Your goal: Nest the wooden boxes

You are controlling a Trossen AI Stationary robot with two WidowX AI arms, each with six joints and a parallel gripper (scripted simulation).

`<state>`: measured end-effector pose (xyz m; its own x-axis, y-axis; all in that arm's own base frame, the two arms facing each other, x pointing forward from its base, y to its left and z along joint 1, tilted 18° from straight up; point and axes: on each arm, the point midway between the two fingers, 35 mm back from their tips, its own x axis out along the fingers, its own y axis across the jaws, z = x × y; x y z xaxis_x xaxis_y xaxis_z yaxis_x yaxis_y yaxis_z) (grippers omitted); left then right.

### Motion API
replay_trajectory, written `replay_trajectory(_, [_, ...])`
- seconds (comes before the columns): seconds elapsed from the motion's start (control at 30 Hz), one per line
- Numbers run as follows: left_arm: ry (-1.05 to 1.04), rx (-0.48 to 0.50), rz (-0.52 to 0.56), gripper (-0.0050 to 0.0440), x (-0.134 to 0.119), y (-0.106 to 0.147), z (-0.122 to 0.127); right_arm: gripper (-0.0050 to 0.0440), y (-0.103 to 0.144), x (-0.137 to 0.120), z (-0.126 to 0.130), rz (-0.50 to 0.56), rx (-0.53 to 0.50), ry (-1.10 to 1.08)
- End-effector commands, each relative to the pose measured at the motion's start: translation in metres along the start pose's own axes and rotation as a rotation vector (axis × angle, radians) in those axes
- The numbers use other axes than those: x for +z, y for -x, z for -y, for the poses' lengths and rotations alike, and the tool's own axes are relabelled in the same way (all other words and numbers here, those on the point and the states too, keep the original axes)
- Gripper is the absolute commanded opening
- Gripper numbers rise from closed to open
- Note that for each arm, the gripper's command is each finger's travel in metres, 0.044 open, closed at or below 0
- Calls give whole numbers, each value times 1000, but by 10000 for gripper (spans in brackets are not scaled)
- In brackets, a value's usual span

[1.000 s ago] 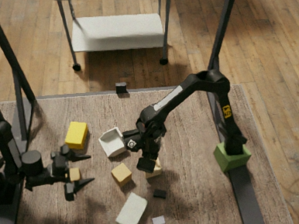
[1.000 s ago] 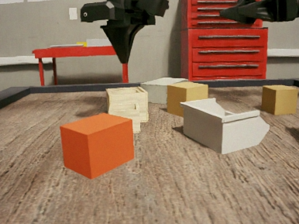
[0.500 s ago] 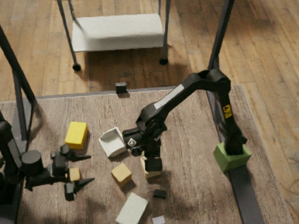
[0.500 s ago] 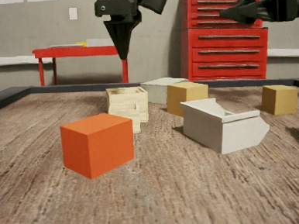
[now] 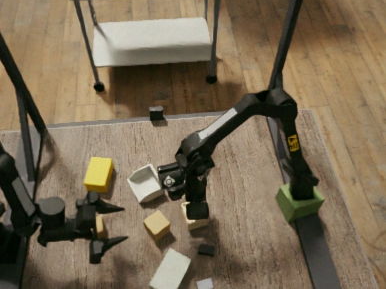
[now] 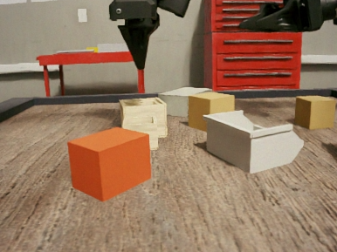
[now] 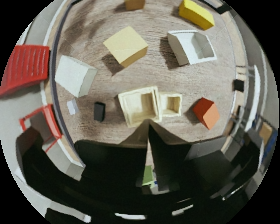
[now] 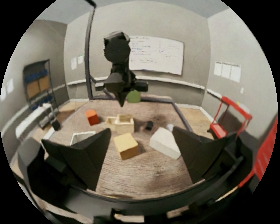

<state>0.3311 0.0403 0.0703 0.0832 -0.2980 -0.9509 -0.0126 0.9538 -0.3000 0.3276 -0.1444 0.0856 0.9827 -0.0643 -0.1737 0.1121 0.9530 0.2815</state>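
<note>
One small box [image 6: 154, 141] [image 7: 171, 105] [image 8: 111, 120]: likely light, stiff.
We should pinch one wall [image 7: 180, 105]; left tool [image 5: 198, 210] [image 6: 140, 68] [image 7: 149, 125] [image 8: 121, 105] is pressed together, right tool [image 5: 126, 223] [image 6: 242, 26] [image 8: 142, 131] spread.

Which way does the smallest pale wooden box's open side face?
Upward: the left wrist view looks down into the small wooden box, showing its inside floor within the rim.
</note>
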Motion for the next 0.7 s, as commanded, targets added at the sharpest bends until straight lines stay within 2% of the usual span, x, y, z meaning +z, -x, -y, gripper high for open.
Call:
replay_trajectory(0.0, [-1,10,26,-50,2,5,7,400,-13,7,5,-43,-15,34])
replay_trajectory(0.23, [6,10,28,-50,2,3,11,400,-20,3,9,-114,-30,42])
replay_trajectory(0.27, [8,9,26,-50,2,1,12,400,-20,-7,11,-168,-38,19])
replay_trajectory(0.3, [12,10,27,-50,3,0,14,400,-25,1,12,-158,-38,52])
replay_trajectory(0.67, [28,9,27,-50,3,-7,23,400,-31,-9,15,-335,-56,64])
